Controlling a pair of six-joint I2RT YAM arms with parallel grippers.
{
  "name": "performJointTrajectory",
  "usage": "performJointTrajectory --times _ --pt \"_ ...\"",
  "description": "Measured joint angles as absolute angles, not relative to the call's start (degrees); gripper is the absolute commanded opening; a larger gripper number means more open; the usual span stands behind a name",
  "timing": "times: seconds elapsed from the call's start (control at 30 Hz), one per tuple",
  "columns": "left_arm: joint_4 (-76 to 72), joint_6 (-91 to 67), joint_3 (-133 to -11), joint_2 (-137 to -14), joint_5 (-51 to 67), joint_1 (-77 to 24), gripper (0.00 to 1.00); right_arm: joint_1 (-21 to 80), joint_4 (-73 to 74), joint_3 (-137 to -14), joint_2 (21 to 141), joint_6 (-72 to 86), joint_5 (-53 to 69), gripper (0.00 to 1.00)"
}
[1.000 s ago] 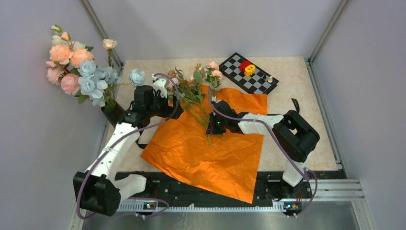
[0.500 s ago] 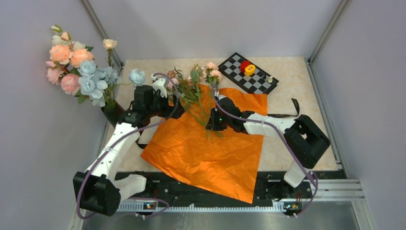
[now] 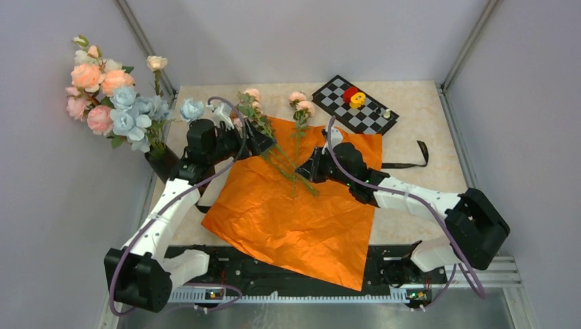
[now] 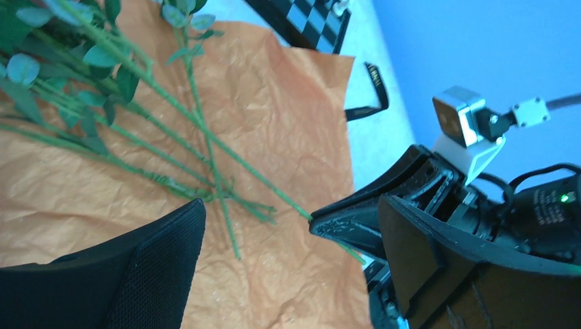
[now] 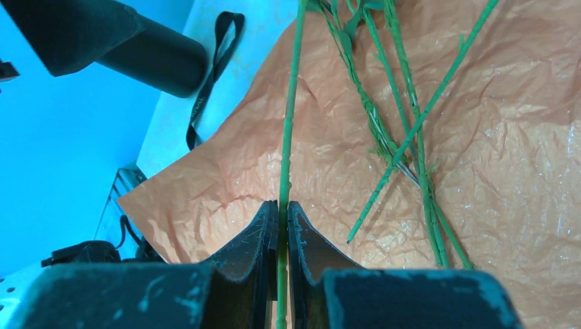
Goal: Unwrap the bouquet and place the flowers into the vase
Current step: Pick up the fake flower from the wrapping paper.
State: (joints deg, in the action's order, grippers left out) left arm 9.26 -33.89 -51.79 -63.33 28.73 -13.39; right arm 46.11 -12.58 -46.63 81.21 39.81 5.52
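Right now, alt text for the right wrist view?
The right gripper is shut on one thin green flower stem running straight up the frame. Under it lies crinkled orange paper, with several loose stems crossing at right and a black ribbon at upper left.

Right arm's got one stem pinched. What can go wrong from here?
1. The right gripper pinches one thin stem far from its bloom; it may pivot or slip when lifted.
2. The other stems lie crossed close by on the orange paper and could drag along.
3. The vase is already crowded with blooms; insertion may snag.
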Motion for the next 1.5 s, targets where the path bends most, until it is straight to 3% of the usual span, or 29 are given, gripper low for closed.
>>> performJointTrajectory --times 0.4,0.83,1.37,1.5 --pt "1.21 -45.28 -46.52 -67.4 27.94 -13.39 0.99 46.13 -18.33 -42.0 77.38 38.24 3.22 0.0" --pt "-0.86 -46.68 -42.81 -71.96 24.6 -13.39 0.99 47.94 -19.99 -37.54 85.84 32.53 2.79 0.0" --pt "-2.22 -46.83 -41.76 -73.67 24.32 -13.39 0.99 50.57 -17.89 -42.63 97.01 26.7 2.61 0.0" --pt "-2.57 -46.83 -41.67 -73.67 24.34 -13.39 0.99 50.72 -17.04 -44.07 98.89 26.11 2.61 0.05"
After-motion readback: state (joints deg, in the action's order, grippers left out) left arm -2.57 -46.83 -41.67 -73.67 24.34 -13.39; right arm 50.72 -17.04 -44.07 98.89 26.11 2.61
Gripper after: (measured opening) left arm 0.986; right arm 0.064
